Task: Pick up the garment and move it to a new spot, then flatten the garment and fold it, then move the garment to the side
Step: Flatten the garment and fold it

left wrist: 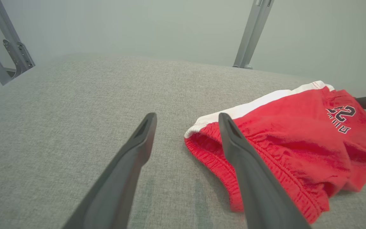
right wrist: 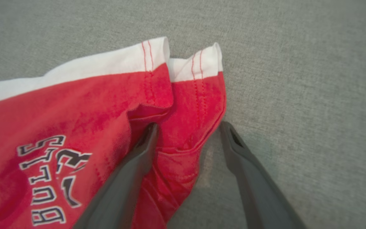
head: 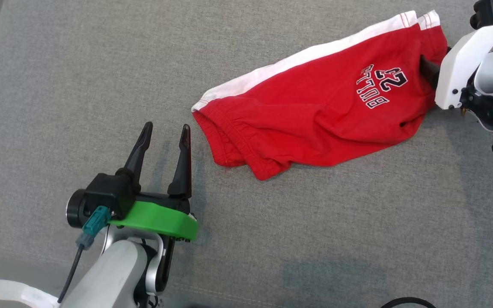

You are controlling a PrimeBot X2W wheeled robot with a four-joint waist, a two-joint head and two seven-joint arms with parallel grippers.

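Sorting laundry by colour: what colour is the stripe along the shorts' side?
White stripe, clearest in the head view.

The white wrist housing (head: 460,60) hides most of the right gripper (head: 427,66) (one dark finger shows); the red shorts (right wrist: 75,105) run off the right wrist view's left and bottom edges.

Bright, even, diffuse light; faint shadows beside the left hand (head: 166,125); right wrist view slightly blurred; wide-angle bending at edges.
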